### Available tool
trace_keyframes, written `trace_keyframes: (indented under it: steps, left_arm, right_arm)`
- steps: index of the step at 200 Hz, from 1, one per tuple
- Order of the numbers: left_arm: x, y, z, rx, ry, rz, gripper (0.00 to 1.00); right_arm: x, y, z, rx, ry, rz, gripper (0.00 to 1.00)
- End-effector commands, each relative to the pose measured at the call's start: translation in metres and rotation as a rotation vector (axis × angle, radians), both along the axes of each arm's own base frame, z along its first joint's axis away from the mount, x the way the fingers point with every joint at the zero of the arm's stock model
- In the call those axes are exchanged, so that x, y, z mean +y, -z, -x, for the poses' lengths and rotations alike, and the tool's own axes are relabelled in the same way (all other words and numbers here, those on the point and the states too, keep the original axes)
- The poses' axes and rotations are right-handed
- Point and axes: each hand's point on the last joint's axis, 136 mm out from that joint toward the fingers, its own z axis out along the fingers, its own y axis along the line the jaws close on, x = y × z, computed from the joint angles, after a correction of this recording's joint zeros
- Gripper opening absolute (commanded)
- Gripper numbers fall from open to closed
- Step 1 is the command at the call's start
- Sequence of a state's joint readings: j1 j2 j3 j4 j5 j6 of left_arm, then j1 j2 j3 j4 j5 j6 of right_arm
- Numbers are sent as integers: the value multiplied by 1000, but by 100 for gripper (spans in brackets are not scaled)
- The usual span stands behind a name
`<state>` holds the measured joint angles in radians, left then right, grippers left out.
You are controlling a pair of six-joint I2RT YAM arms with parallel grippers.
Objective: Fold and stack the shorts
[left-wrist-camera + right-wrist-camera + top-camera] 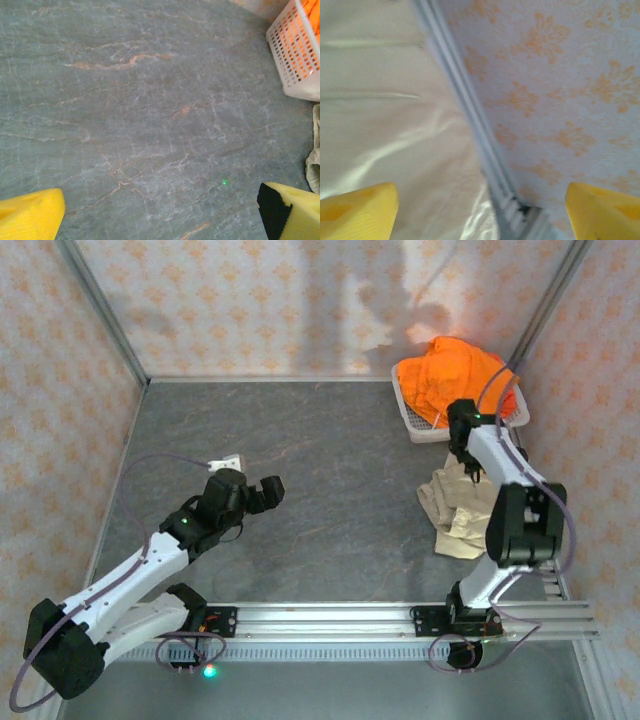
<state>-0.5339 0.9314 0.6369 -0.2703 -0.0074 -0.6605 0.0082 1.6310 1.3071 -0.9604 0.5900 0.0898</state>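
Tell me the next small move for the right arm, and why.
Probably move the right gripper over the white basket and close on the orange shorts, to take out the next piece for folding. Its jaws stand open with nothing held, the beige shorts lie folded under the right arm, and the left gripper waits open over bare table.

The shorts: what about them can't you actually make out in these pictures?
- Orange shorts, top view: heaped in the white basket, so their own folds hide how many pieces there are.
- Beige shorts, top view: the right arm covers their right side.
- Right wrist view: the beige cloth is too close and blurred to tell its shape.
- Left wrist view: the frame edge cuts off the basket and the beige shorts.
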Motion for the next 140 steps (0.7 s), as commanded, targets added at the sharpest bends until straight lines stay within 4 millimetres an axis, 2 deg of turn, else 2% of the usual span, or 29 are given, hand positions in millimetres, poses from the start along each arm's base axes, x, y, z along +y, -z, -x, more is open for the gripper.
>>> trace_keyframes:
  steps: [1, 17, 31, 47, 62, 92, 111, 140]
  left_arm:
    - [1, -2, -2, -20, -2, 18, 100]
    - [-1, -2, -3, -20, 2, 33, 100]
    - [-4, -3, -3, -22, 14, 44, 100]
    - [-6, -5, -2, -26, 24, 57, 100]
    - [-8, -9, -1, -37, 31, 74, 100]
    - [-14, -14, 1, -54, 68, 120, 100]
    - [-16, -15, 2, -53, 83, 119, 100]
    - [-12, -11, 4, -41, 78, 97, 100]
  right_arm:
    - [59, -45, -31, -328, -93, -341, 99]
    - [85, -75, -53, -471, -152, -456, 99]
    - [103, -93, -74, -531, -191, -521, 99]
    - [114, -103, -99, -527, -206, -516, 99]
    - [120, -104, -124, -505, -208, -493, 99]
    - [126, -89, -176, -478, -200, -469, 99]
    - [122, -78, -204, -461, -195, -418, 93]
    - [119, -43, -239, -413, -191, -366, 83]
